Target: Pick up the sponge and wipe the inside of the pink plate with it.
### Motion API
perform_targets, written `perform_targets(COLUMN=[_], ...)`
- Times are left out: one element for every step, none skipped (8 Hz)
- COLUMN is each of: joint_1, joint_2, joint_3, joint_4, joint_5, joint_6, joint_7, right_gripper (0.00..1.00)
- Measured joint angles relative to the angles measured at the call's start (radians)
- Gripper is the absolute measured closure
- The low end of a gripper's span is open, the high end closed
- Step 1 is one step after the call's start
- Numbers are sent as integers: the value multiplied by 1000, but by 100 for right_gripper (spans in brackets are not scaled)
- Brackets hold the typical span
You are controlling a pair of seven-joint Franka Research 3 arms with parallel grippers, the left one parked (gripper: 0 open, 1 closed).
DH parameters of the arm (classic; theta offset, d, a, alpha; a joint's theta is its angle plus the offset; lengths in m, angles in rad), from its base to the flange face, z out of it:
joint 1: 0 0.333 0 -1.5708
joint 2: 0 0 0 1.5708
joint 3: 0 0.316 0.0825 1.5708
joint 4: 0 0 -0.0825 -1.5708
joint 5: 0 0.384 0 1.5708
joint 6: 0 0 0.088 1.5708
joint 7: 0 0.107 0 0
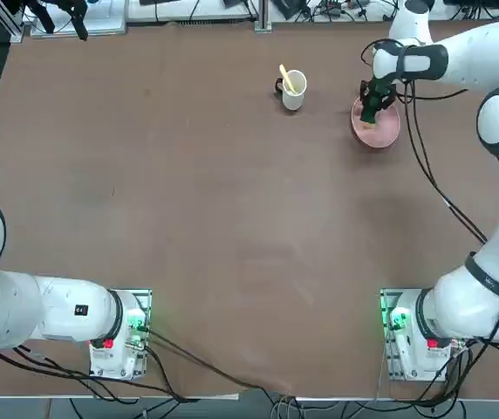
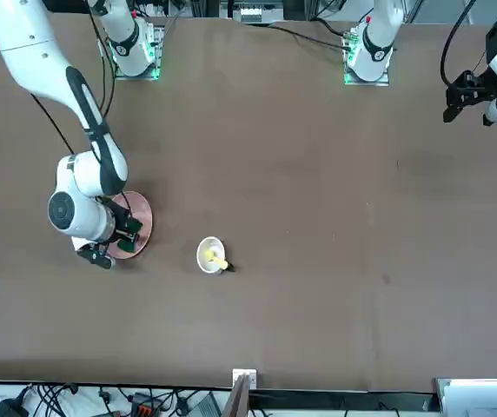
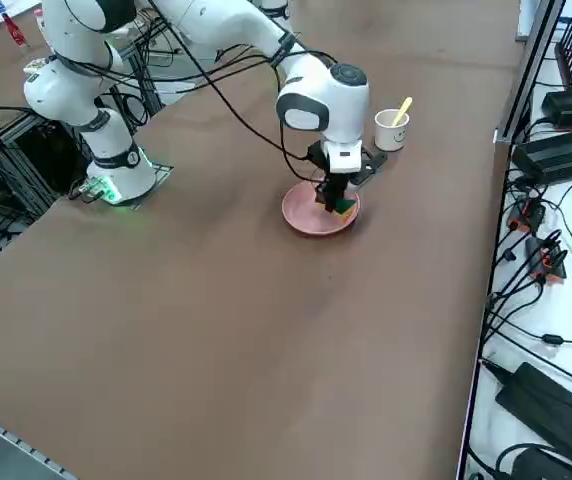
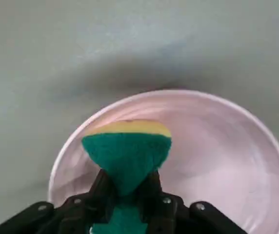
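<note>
The brown table (image 1: 188, 218) is seen with the pink plate (image 1: 385, 133) near its far right side. The white mug (image 1: 294, 90), holding a yellow utensil (image 1: 286, 77), stands apart beside it. The right gripper (image 4: 126, 192) is clamped on the sponge (image 4: 127, 153), yellow layer pressed down inside the plate.

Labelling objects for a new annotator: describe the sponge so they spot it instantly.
Follow the working right arm to its right gripper, over the pink plate beside the white mug. The sponge is the small block pinched in the shut fingers, over the plate's inside. Nothing else nearby is dark green over a yellow foam layer.
</note>
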Motion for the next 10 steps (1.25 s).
perform_targets(joint_1=[9, 11, 12, 12, 13, 14, 14, 13, 12, 9], joint_2=[0, -1, -3, -6, -8, -9, -10, -13, -16, -18], joint_3=[0, 0, 0, 0, 1, 2, 2, 1, -1, -4], joint_4=[0, 2, 3, 4, 4, 4, 3, -1, -5, -8], joint_5=[0, 0, 0, 1, 1, 1, 1, 1, 1, 1], joint_6=[-5, -29, -66, -99, -130, -151, -163, -171, -180, -189], joint_7=[20, 26, 29, 29, 29, 29, 29, 29, 29, 29], right_gripper=[72, 71, 71, 71, 71, 71, 72, 72, 72, 72])
